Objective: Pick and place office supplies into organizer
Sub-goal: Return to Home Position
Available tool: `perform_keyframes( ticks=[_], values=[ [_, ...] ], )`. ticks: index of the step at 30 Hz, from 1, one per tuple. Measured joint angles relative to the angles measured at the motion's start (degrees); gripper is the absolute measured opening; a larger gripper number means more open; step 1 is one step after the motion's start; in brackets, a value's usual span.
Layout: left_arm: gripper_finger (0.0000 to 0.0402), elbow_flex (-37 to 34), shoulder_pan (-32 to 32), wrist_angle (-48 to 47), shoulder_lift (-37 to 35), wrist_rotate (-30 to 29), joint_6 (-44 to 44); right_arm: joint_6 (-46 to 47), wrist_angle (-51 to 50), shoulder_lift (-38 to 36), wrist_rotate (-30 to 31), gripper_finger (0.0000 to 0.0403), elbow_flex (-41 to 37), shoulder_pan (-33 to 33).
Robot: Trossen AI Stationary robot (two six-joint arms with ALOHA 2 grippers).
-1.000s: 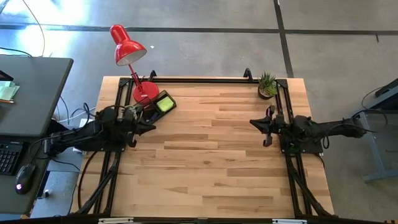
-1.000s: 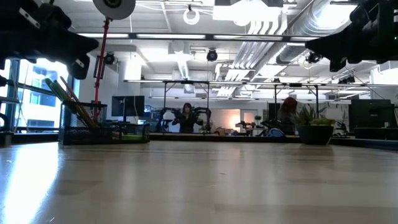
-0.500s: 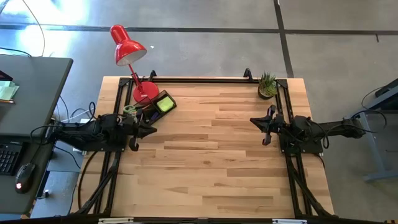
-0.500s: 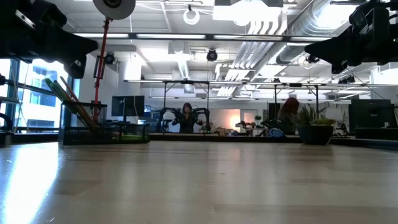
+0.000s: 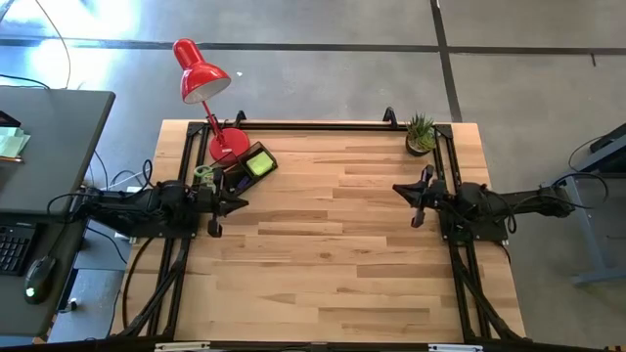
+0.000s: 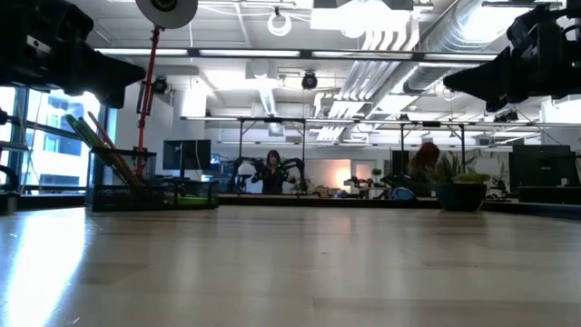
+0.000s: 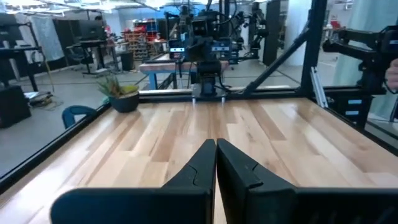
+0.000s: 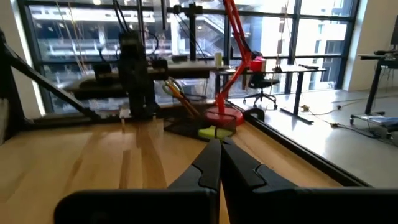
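Observation:
The black organizer sits at the table's far left, next to the red lamp's base. The lime-green sticky-note pad lies in its right compartment. The green scissors handles show at its left end. Pencils lean slanted in its tall mesh compartment. My left gripper is shut and empty, just near of the organizer and pointing toward the table's right. My right gripper is shut and empty at the right side, pointing left toward the organizer.
The red desk lamp rises from its round base at the far left corner. A small potted plant stands at the far right corner. Black rails run along the far and side edges. Bare wood lies between the arms.
My left arm has stayed just near of the organizer and turned a little. The green scissors handles, covered by the arm before, now show. The organizer has stayed in place.

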Motion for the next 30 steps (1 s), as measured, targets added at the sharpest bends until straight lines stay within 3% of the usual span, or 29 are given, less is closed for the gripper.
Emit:
perform_keyframes(
  ticks=[10, 17, 24, 30],
  values=[
    [0.0, 0.0, 0.0, -0.59, 0.0, 2.8, 0.15, -1.13, -2.74, 0.02, -1.07, 0.0, -0.02, 0.0],
    [0.0, 0.02, 0.0, -0.57, 0.0, 3.19, 0.13, -3.6, -3.4, 0.04, -9.7, 0.0, -0.02, -0.02],
    [0.0001, 0.04, 0.0, -0.56, 0.0, 3.11, -0.07, -7.71, 1.11, -0.02, -10.21, 0.0, -0.02, -0.03],
    [0.0001, 0.04, 0.0, -0.63, 0.0, 3.17, -0.07, -5.56, -4.01, 0.0, -10.46, 0.0, -0.04, -0.03]
  ],
)
